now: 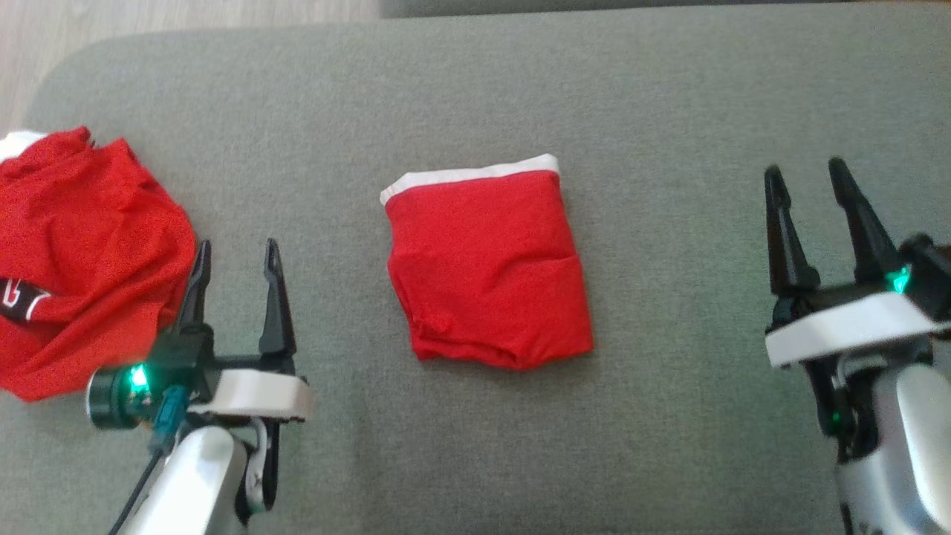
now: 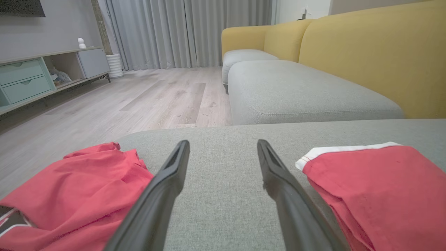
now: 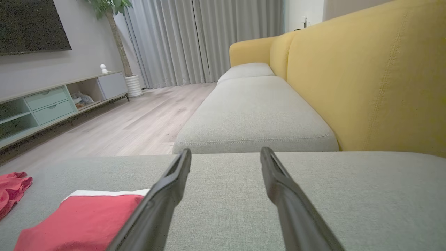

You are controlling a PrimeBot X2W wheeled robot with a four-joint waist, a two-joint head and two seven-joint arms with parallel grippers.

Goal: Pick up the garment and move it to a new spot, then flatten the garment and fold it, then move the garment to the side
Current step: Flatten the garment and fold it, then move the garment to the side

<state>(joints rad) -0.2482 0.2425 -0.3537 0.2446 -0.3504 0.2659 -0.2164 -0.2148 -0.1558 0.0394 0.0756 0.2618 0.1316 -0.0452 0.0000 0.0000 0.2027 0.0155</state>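
Observation:
A folded red garment with a white band along its far edge lies flat in the middle of the grey cushion. In the left wrist view the folded garment sits to the right of my fingers, and in the right wrist view the same garment lies at the lower left. My left gripper is open over bare cushion, left of the garment and apart from it. Well off to the right, my right gripper also stands open with nothing between its fingers.
A second red garment, crumpled, lies at the cushion's left end, just left of my left gripper. Wooden floor runs beyond the cushion's far edge. A yellow sofa back and further grey seat cushions lie ahead.

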